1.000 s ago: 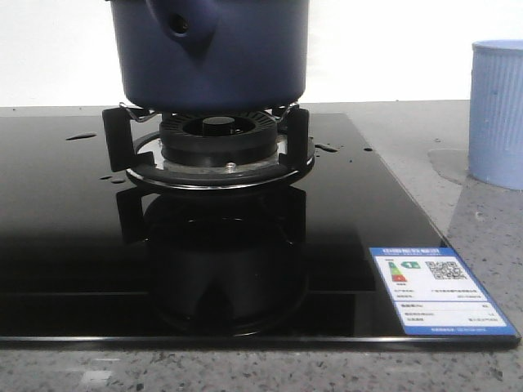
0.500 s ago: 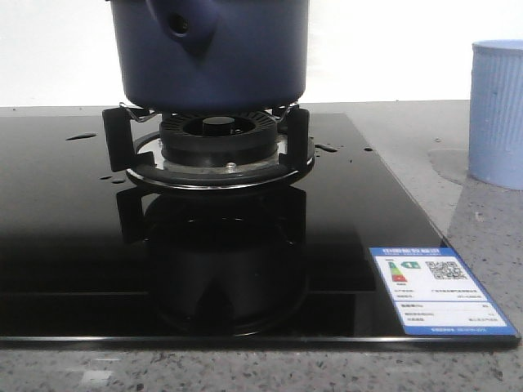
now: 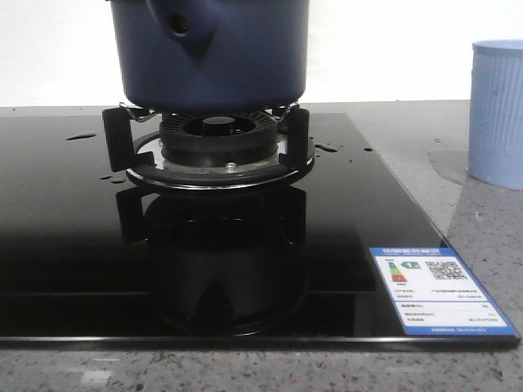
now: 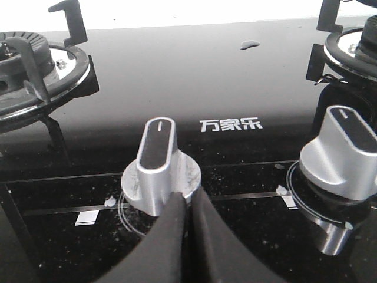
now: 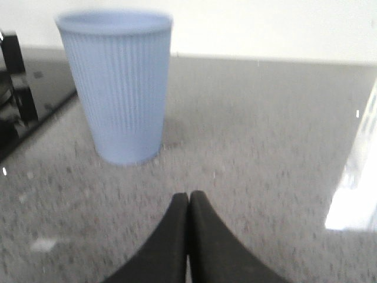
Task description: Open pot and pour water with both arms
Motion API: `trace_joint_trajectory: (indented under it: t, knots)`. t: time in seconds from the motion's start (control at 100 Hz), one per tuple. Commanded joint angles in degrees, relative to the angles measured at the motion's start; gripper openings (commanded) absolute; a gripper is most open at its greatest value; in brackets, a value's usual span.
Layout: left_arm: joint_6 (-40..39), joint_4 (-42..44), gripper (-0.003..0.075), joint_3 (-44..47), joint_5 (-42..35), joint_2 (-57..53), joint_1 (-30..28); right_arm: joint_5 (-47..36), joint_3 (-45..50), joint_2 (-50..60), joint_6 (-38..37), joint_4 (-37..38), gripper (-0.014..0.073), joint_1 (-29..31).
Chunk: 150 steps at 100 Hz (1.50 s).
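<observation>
The dark navy-blue pot [image 3: 212, 57] stands on the burner grate [image 3: 212, 143] of the black glass hob; its handle stub with a hole points toward the camera, and its top is cut off by the frame. A pale blue ribbed cup [image 3: 497, 114] stands on the grey counter to the right, and it also shows in the right wrist view [image 5: 118, 82]. My left gripper [image 4: 187, 197] is shut and empty, just in front of a silver stove knob [image 4: 159, 168]. My right gripper [image 5: 188, 197] is shut and empty above the counter, short of the cup. Neither gripper shows in the front view.
A second silver knob [image 4: 341, 156] sits to the right of the first. Another burner [image 4: 35, 76] lies at the hob's left. Water drops [image 3: 327, 148] lie on the glass. An energy label [image 3: 437, 290] is stuck at the hob's front right corner.
</observation>
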<state>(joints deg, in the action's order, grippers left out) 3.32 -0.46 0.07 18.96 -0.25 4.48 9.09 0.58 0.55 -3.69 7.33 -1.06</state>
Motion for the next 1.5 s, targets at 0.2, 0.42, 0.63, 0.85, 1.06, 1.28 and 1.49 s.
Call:
trace_joint_trajectory:
  t: [0.2, 0.42, 0.63, 0.85, 1.06, 1.28, 1.49]
  knots:
    - [-0.6, -1.71, -0.0019, 1.92, -9.57, -1.43, 0.02, -10.76, 1.49, 0.9, -1.4, -5.64, -0.0074, 0.36]
    - [-0.72, -24.57, -0.0019, 1.81, -20.03, -1.43, 0.02, -10.47, 1.49, 0.9, -1.69, -6.43, -0.0074, 0.36]
    - [-0.72, -48.51, -0.0019, 1.81, -20.28, -1.43, 0.02, -15.74, 1.49, 0.9, -1.69, -13.93, -0.0074, 0.36]
    - [-0.49, -50.43, -0.0019, -2.17, -14.57, -1.43, 0.02, -14.24, -2.6, 0.9, -1.69, -22.92, -0.0074, 0.36]
    - [5.93, -46.21, -0.0019, -11.73, -3.95, 2.79, 0.02, -1.12, -13.06, -0.04, -1.69, -22.45, -0.0074, 0.36]
    - [15.02, -46.21, -0.0019, -21.99, 5.02, 13.52, 0.02, 11.42, -23.71, -5.65, -1.69, -21.17, -0.0074, 0.36]
    - [19.77, -46.21, -0.0018, -31.31, 14.04, 24.4, 0.02, 25.21, -33.18, -12.14, -1.69, -21.17, -0.0074, 0.36]
